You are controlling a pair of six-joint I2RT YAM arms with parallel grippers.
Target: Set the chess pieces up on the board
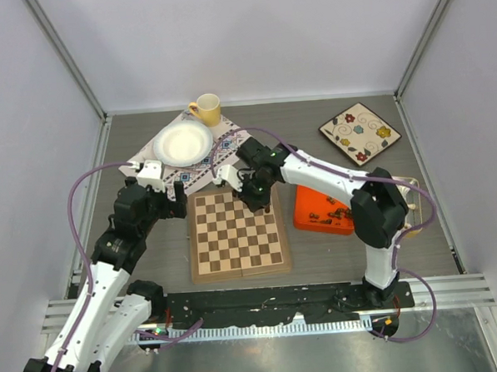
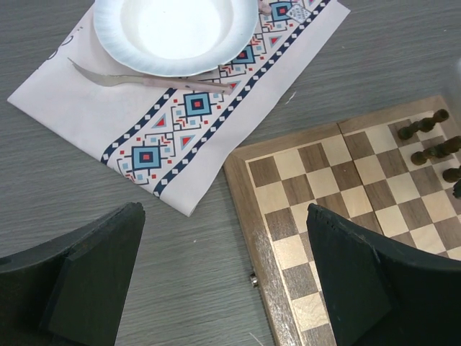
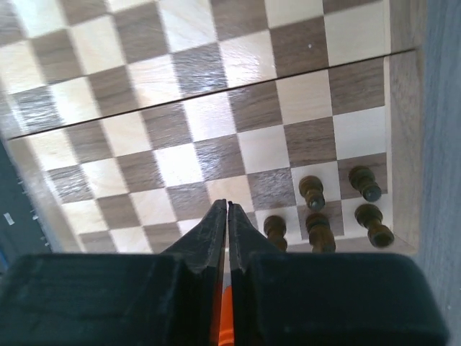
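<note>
Five dark wooden chess pieces on checkered wooden board, lower right; most missing; right gripper closed, empty; left gripper spread wide.

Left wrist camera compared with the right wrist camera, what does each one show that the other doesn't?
Only the left wrist view shows the white bowl, the knife and the patterned cloth beside the board, with the left gripper open. Only the right wrist view shows the right gripper, shut above the board. Both show the board and dark chess pieces near one corner: five in the right wrist view, fewer at the left's edge.
</note>
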